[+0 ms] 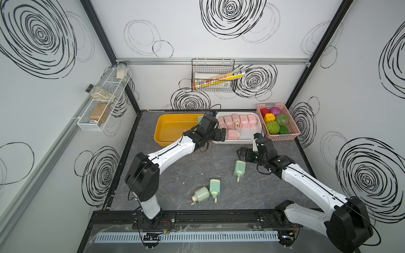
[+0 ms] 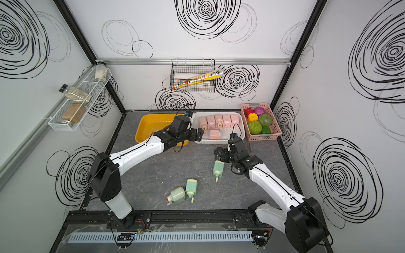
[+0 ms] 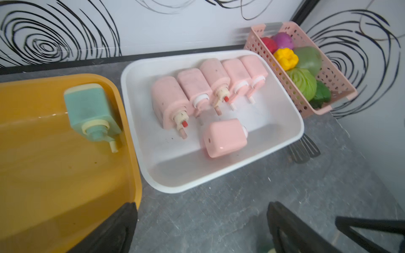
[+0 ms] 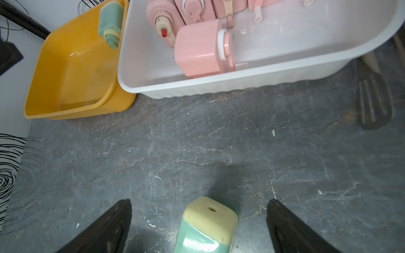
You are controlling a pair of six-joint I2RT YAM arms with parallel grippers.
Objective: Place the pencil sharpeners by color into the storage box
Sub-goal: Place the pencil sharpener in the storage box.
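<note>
Six pink sharpeners (image 1: 243,121) lie in the white box (image 1: 241,141) along the tabletop's (image 1: 175,175) back edge. Three green sharpeners (image 1: 214,186) lie mid-tabletop, toward its front. The left tool (image 1: 222,134) hangs over the box's near-left corner.

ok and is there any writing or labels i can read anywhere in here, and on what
Nothing here reads clearly.
Yellow tube in the wire basket: red characters and a blue patch, too blurred to read.
Pink basket: can't tell if there's a front label; if so, too small to read.
</note>
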